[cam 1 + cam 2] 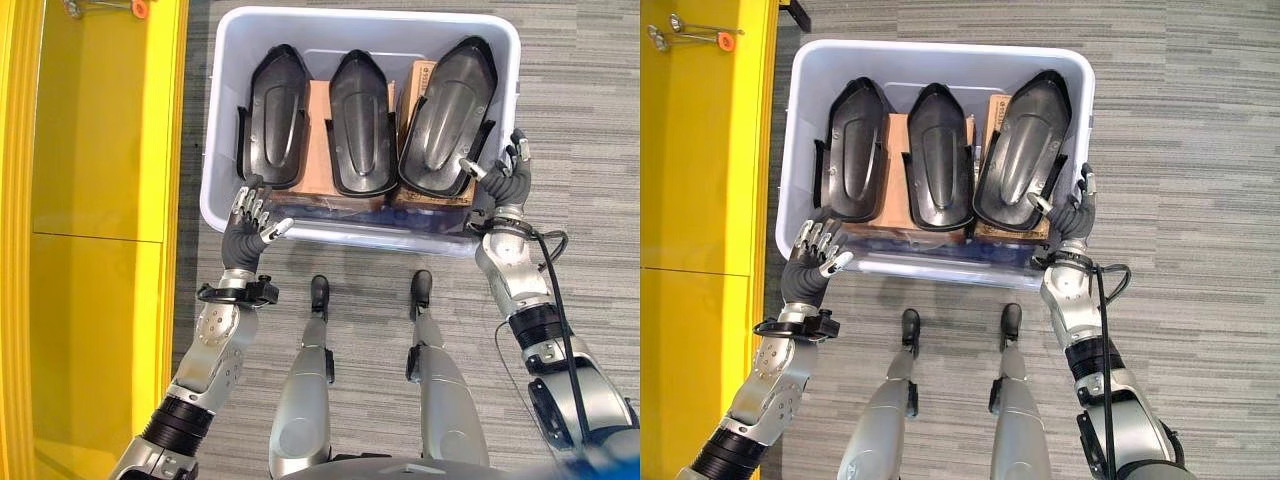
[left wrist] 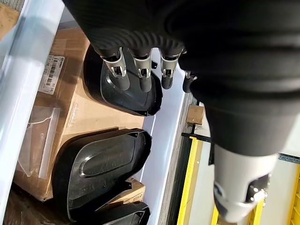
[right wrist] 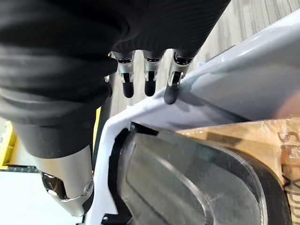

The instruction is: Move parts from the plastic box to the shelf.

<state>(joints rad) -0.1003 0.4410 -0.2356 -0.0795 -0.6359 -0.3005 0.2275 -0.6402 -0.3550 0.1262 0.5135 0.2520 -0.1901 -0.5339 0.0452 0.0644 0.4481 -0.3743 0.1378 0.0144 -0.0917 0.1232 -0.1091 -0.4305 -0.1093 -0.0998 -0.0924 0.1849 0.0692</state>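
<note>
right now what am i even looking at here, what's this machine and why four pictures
It's a two-armed humanoid robot. Two pictures look down from its head; the other two come from cameras on its wrists. On the floor before it stands a plastic box holding three black moulded parts resting on cardboard boxes. A yellow shelf stands to its left. The left hand and right hand are open at the box's near corners. Neither holds a part.

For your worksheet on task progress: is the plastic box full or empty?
Full: three black parts lie side by side in the plastic box, on brown cardboard. None is taken out.
</note>
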